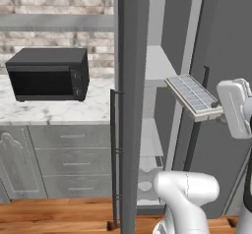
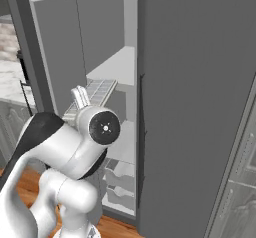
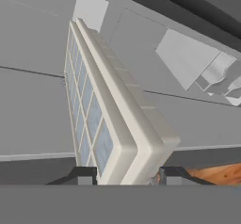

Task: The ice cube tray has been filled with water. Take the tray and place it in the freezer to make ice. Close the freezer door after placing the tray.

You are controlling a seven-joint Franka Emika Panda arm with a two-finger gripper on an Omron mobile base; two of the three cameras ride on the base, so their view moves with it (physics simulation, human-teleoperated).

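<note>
My gripper (image 1: 218, 108) is shut on the near short end of the ice cube tray (image 1: 193, 96), a whitish grid of small cells. The water (image 3: 87, 109) shows as a pale blue sheen in the cells. In the hand view the tray (image 3: 110, 119) runs away from between the two dark fingertips (image 3: 86, 175). The tray hangs in the air in front of the open freezer (image 1: 156, 66), its far end pointing toward the pale shelves. The freezer door (image 1: 133, 105) stands swung open, seen edge-on, with its bar handle (image 1: 114, 154) at the left. From the right base view the tray (image 2: 99, 91) sits beside a shelf (image 2: 117, 62).
A black microwave (image 1: 47, 74) stands on the marble counter (image 1: 49, 111) left of the freezer, above grey drawers (image 1: 74, 162). The freezer's right door (image 2: 200, 107) is shut. Low drawers (image 2: 120, 179) fill the freezer's bottom. The floor (image 1: 54, 214) is wood.
</note>
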